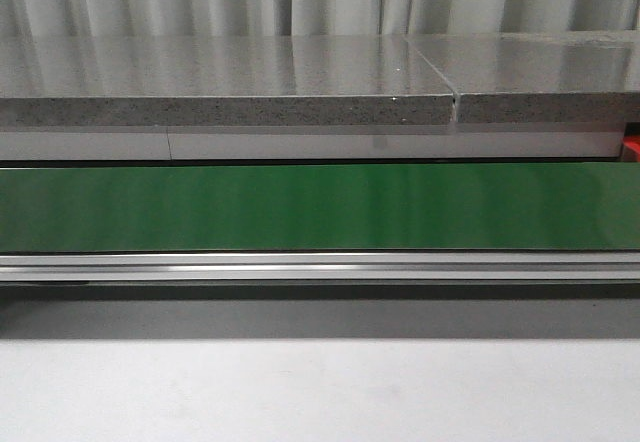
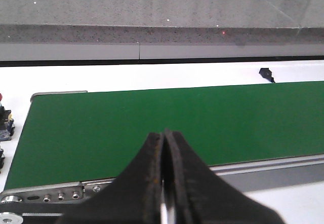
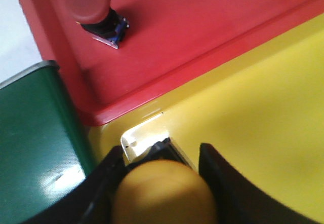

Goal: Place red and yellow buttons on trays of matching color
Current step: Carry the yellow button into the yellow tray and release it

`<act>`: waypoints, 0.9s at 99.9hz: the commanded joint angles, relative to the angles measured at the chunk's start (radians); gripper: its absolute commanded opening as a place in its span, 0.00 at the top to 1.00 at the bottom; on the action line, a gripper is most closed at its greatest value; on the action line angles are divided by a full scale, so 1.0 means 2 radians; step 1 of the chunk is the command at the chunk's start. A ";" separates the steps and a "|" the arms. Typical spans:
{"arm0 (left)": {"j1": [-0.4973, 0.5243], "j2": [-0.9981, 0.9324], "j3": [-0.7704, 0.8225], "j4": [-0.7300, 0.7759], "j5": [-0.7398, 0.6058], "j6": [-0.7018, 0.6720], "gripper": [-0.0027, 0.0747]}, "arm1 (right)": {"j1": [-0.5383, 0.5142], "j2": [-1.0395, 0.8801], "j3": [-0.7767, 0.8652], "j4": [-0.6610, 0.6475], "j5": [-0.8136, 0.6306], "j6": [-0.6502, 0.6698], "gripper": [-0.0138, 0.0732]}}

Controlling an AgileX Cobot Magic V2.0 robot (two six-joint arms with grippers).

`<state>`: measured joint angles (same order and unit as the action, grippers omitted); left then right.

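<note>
Yellow button: clamped between the right gripper's fingers, hanging over a corner of the yellow tray, so a release should land it on its own colour.
Red button: 1, already on the red tray.
Left gripper: fingers together, holding nothing, idle over the belt's near edge.

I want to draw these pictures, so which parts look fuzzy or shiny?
Right wrist view: the round yellow button held in the right hand is blurry from being so close, and a bright white glare spot sits on the glossy yellow plastic tray. Left wrist view: the shut black left hand looks soft. Front view: the green conveyor belt shows pale sheen.
</note>
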<state>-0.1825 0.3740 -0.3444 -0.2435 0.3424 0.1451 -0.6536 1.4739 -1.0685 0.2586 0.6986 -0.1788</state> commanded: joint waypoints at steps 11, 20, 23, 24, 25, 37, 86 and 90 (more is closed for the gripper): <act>-0.004 0.003 -0.013 -0.004 -0.037 0.000 0.99 | -0.004 0.045 -0.010 0.004 -0.037 -0.001 0.70; -0.004 0.003 -0.013 -0.004 -0.037 0.000 0.99 | -0.004 0.070 -0.010 0.004 -0.044 -0.002 0.70; -0.004 0.003 -0.013 -0.004 -0.037 0.000 0.99 | -0.004 0.078 -0.010 0.004 -0.046 -0.002 0.70; -0.004 0.003 -0.013 -0.004 -0.037 0.000 0.99 | -0.004 0.079 -0.010 0.004 -0.047 -0.002 0.70; -0.004 0.003 -0.013 -0.004 -0.037 0.000 0.99 | -0.004 0.081 -0.010 0.004 -0.047 -0.002 0.70; -0.004 0.003 -0.013 -0.004 -0.037 0.000 0.99 | -0.004 0.094 -0.006 0.003 -0.052 -0.003 0.70; -0.004 0.003 -0.013 -0.004 -0.037 0.000 0.99 | -0.004 0.103 0.010 0.001 -0.059 -0.003 0.52; -0.004 0.003 -0.013 -0.004 -0.037 0.000 0.99 | -0.004 0.103 0.010 0.001 -0.057 -0.003 0.42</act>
<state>-0.1825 0.3740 -0.3444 -0.2435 0.3424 0.1451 -0.6536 1.7169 -1.0289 0.2586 0.5942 -0.1781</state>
